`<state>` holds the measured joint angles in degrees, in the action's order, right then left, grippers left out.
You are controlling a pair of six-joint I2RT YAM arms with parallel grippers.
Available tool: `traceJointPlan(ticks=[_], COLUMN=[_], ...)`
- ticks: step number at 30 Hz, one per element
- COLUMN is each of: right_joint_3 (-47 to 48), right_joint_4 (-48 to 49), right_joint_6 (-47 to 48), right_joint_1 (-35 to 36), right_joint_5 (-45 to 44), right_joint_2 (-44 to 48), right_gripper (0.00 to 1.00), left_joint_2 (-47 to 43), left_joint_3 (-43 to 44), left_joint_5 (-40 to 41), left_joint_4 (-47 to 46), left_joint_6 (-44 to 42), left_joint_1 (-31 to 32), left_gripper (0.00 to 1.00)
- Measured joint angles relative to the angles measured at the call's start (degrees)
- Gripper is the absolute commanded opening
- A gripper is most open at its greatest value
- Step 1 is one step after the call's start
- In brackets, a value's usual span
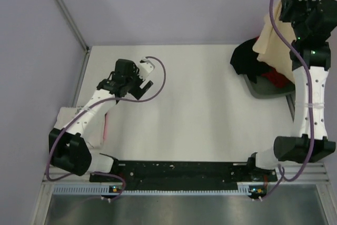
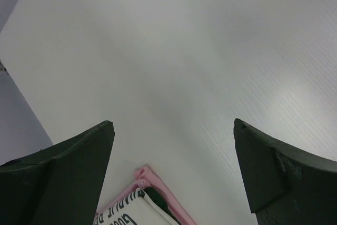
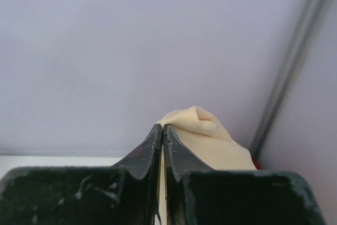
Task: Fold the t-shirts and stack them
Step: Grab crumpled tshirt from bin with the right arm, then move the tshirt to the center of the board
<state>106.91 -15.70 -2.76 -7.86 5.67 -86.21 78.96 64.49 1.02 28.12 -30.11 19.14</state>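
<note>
My right gripper [image 1: 288, 3] is shut on the pale yellow t-shirt [image 1: 271, 38] and holds it high above the back right corner, with the cloth hanging down. In the right wrist view the jaws [image 3: 162, 126] pinch a fold of the yellow t-shirt [image 3: 210, 138]. A black t-shirt [image 1: 247, 59] and a red t-shirt [image 1: 277, 77] lie crumpled below it. My left gripper [image 1: 143, 84] is open and empty over the left part of the table. Below it, the left wrist view shows bare table and, at the bottom edge of the view, a folded white t-shirt with black lettering [image 2: 126, 213] that lies on a pink cloth [image 2: 160, 191].
The black and red shirts lie in a grey tray [image 1: 266, 92] at the right. The folded stack [image 1: 68, 117] sits at the table's left edge under the left arm. A metal frame post [image 1: 66, 11] and grey walls border the white table [image 1: 189, 109].
</note>
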Motion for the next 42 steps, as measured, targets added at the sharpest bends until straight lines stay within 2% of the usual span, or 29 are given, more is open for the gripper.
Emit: traceJointPlan(ticks=[3,7,11,14,18,22,24,27,28,31,32,35,36,39,42], right_joint_3=[1.8,9.3,11.2,9.6,1.0,-10.3,-14.2,-15.6,-14.5,-6.6,-3.2,8.2,10.9,11.1,4.6], right_joint_4=[2.9,9.4,24.4,34.8,39.2,38.8,36.9,30.9,27.1,14.1,9.6,-3.6,-7.3,-14.9,-17.0], right_joint_6=[-1.4,-5.9,-17.7,-26.4,-29.3,-28.3,-27.4,-25.2,-23.9,-19.7,-18.4,-14.6,-13.4,-10.4,-8.7], right_joint_1=[3.5,13.1,19.1,19.3,19.4,20.0,20.5,21.4,21.7,22.7,23.1,24.3,24.7,25.4,25.5], right_joint_5=[8.1,24.0,38.5,43.8,45.3,43.4,41.5,37.6,35.6,28.3,25.8,17.6,14.5,6.9,1.3], right_joint_2=[5.7,7.9,9.3,10.0,11.8,10.5,7.1,-2.9,-7.9,-23.3,-27.8,-38.9,-41.0,-40.2,-33.2], right_gripper=[0.0,0.0,0.0,0.0,0.0,0.0,0.0,0.0,0.05,0.44,0.51,0.59,0.64,0.67,0.68], left_joint_2=[-1.9,-3.5,-4.9,-6.0,-7.5,-8.6,-8.7,-8.7,-8.7,-8.7,-8.7,-8.7,-8.7,-8.7,-8.7], left_joint_3=[0.0,0.0,0.0,0.0,0.0,0.0,-0.1,-0.7,-1.0,-2.4,-2.7,-3.6,-3.9,-4.8,-6.4], left_joint_5=[-0.1,-1.1,-2.6,-3.3,-3.5,-2.6,-1.7,-1.7,-2.4,-6.4,-8.3,-14.5,-16.7,-21.4,-24.3], left_joint_4=[-0.7,-2.0,-2.8,-3.3,-4.7,-6.0,-6.8,-7.5,-7.8,-7.8,-7.5,-6.3,-5.8,-3.7,-1.2], left_joint_6=[1.0,4.0,7.2,8.7,10.1,10.4,10.4,10.0,9.7,8.5,7.7,5.9,4.9,1.9,-1.9], left_joint_1=[-2.1,-7.8,-15.0,-19.1,-23.2,-25.1,-25.3,-25.4,-25.4,-25.4,-25.4,-24.9,-24.5,-21.3,-14.3], left_gripper=[0.99,0.99,0.99,0.99,0.99,0.99,0.99,0.99,0.98,0.98,0.98,0.94,0.92,0.88,0.88])
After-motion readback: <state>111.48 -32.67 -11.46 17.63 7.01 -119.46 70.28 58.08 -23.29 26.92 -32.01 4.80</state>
